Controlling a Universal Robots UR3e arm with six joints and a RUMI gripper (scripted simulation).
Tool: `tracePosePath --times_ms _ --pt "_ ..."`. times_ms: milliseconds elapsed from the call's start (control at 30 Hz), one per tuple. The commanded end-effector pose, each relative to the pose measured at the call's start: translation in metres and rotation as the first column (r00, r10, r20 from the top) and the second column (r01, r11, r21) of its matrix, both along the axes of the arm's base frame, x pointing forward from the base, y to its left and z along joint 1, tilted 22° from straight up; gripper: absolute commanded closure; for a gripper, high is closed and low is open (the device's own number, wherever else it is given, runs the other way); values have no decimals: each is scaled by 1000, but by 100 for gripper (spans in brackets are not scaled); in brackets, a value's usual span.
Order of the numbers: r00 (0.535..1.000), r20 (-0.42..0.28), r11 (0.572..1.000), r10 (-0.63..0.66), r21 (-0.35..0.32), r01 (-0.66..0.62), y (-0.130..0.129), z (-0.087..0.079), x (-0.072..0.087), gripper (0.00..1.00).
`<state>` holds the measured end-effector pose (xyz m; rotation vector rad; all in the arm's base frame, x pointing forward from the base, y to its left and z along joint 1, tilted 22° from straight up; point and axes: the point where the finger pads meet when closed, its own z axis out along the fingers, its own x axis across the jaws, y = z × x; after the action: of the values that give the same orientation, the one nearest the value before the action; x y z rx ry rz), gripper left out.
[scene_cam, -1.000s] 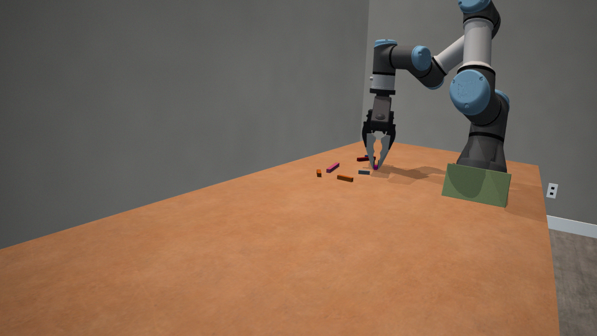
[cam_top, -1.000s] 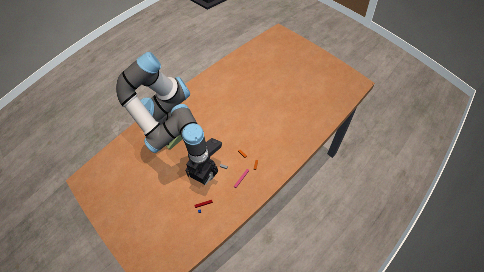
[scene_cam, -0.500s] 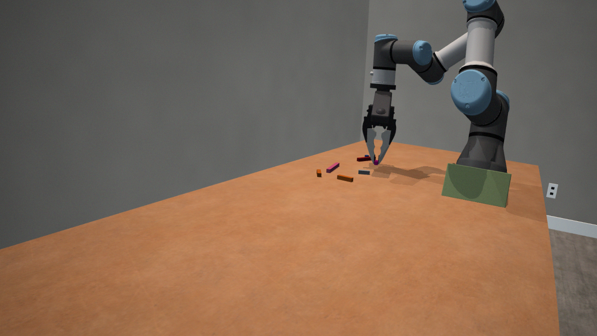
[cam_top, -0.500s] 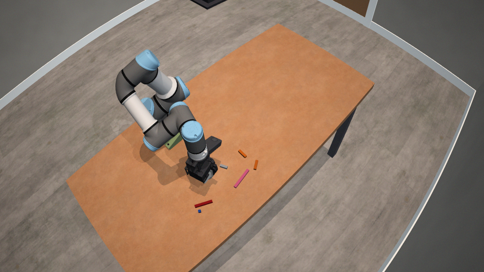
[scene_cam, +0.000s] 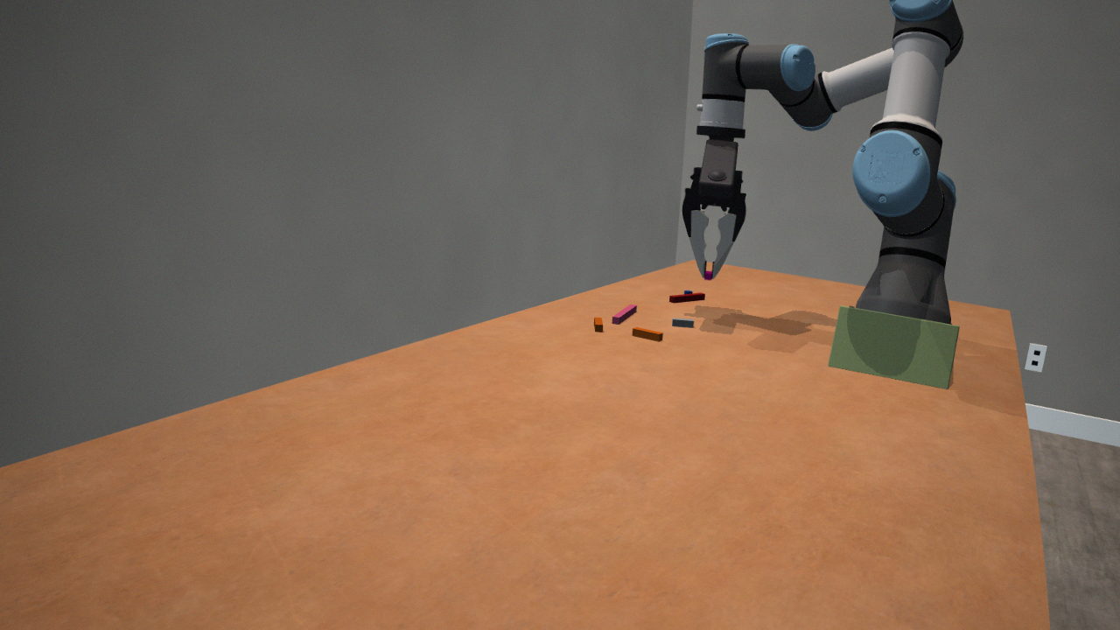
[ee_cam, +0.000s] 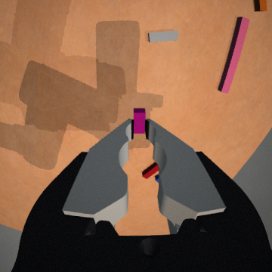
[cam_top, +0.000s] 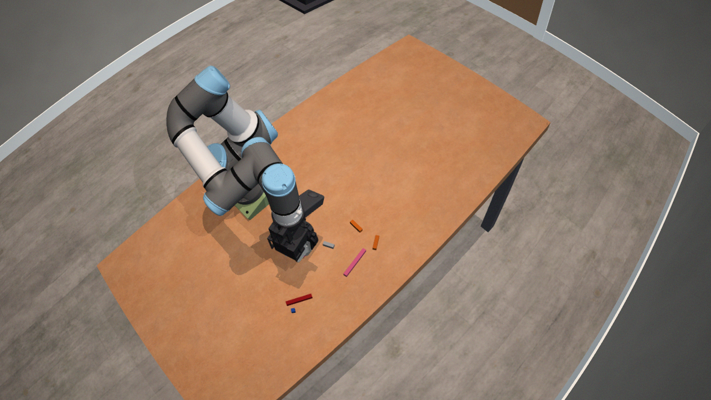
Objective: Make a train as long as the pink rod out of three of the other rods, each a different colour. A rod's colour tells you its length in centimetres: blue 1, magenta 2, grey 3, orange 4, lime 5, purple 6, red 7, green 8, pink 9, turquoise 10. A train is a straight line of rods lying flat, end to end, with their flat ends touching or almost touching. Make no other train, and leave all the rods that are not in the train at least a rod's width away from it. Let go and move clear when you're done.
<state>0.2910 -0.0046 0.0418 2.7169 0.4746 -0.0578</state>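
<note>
My gripper [ee_cam: 138,121] is shut on the short magenta rod [ee_cam: 139,120] and holds it above the table; it also shows in the exterior view [scene_cam: 709,271]. The pink rod [cam_top: 354,261] lies flat to the right of the gripper. A grey rod [cam_top: 328,244] lies between the gripper and the pink rod. Two orange rods [cam_top: 355,225] [cam_top: 375,241] lie beyond the pink rod, apart from each other. A red rod [cam_top: 298,299] and a small blue rod [cam_top: 293,310] lie near the table's front edge. No rods touch end to end.
The arm's green base [scene_cam: 892,346] stands at the table's side behind the gripper. The table's front edge [cam_top: 397,288] runs close to the pink and red rods.
</note>
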Motion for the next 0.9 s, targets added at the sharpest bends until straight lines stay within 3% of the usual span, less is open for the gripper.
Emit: tracePosePath --times_ms 0,233,867 --pt "1000 -1 1000 -1 0 1 6 14 0 100" --pt "1000 -1 1000 -1 0 1 12 31 0 100" --pt "1000 -1 1000 -1 0 1 16 39 0 100"
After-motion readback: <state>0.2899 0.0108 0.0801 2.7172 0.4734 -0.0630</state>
